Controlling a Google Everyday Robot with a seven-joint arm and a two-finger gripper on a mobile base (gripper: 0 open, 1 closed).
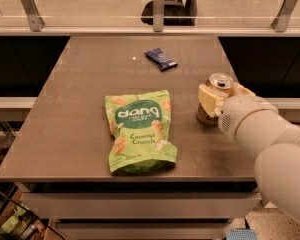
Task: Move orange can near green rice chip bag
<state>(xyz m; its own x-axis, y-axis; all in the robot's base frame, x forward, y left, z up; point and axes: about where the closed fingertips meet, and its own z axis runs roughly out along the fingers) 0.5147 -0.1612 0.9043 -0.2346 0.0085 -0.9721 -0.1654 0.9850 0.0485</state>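
Observation:
The orange can (220, 81), with a silver pull-tab top, stands upright near the right edge of the table, between the fingers of my gripper (222, 93). The pale left finger (207, 97) lies against the can's left side, and the white arm reaches in from the lower right and hides the can's right side. The gripper is shut on the can, whose base (205, 118) is at or just above the tabletop. The green rice chip bag (139, 131) lies flat at the table's middle front, about a hand's width left of the can.
A small dark blue wrapped snack bar (161, 59) lies toward the back of the grey table (70, 114). A glass railing with metal posts (159, 8) runs behind the table. The table's right edge is just beside the can.

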